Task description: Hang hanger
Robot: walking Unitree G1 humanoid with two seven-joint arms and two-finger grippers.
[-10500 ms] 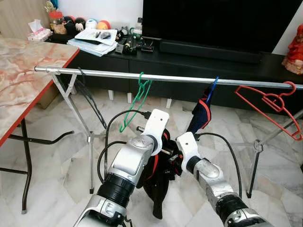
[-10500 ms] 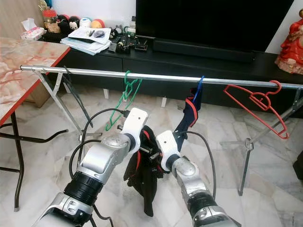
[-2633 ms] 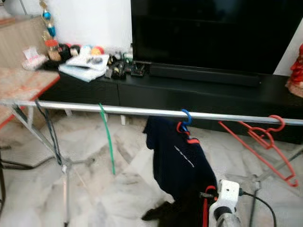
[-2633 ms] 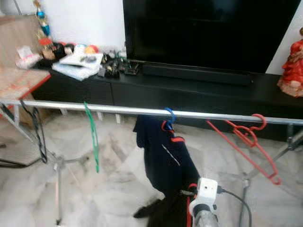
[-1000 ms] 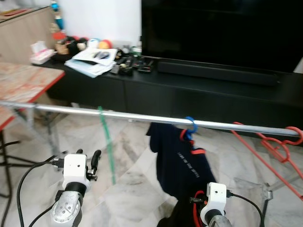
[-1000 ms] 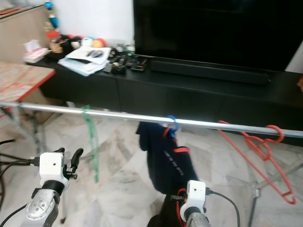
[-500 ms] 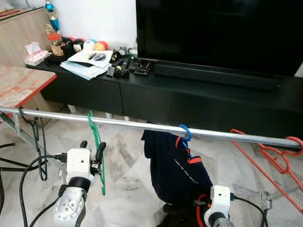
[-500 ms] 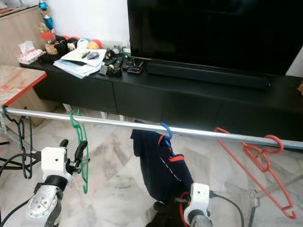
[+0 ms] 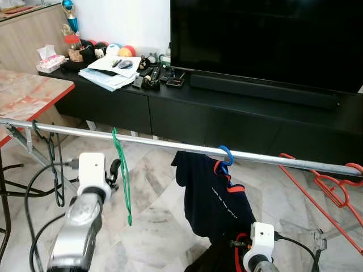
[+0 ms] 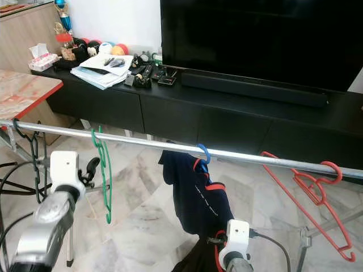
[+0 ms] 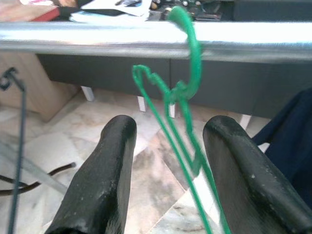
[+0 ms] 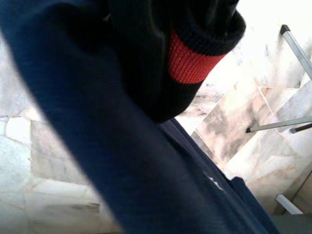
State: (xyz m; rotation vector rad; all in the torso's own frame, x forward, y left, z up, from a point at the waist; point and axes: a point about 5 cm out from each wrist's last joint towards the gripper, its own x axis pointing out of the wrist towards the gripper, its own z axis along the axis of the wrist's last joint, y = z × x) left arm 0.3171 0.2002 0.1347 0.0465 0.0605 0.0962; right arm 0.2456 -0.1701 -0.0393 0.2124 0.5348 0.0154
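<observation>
A silver rail (image 9: 159,141) runs across in front of me. A green hanger (image 9: 122,180) hangs on it by its hook (image 11: 187,29). My left gripper (image 11: 171,130) is open just below the rail, with the green hanger's neck just ahead of its fingers (image 11: 114,161) and touching neither. A navy garment (image 9: 218,198) with red trim hangs from a blue hanger (image 9: 227,154) mid-rail. My right gripper's white wrist (image 9: 262,239) sits low against that garment, its fingers hidden; the right wrist view is close on navy cloth and a red cuff (image 12: 190,61).
A red hanger (image 9: 326,190) hangs at the rail's right end and a black one (image 9: 54,170) at the left. A black TV cabinet (image 9: 227,113) with a large TV stands behind. A marble-topped table (image 9: 22,96) is on the left. Rack legs and cables cross the floor.
My left arm has reached closer to the rail, with the green hanger just ahead of its fingers. The view has shifted slightly. The right arm stays low by the garment.
</observation>
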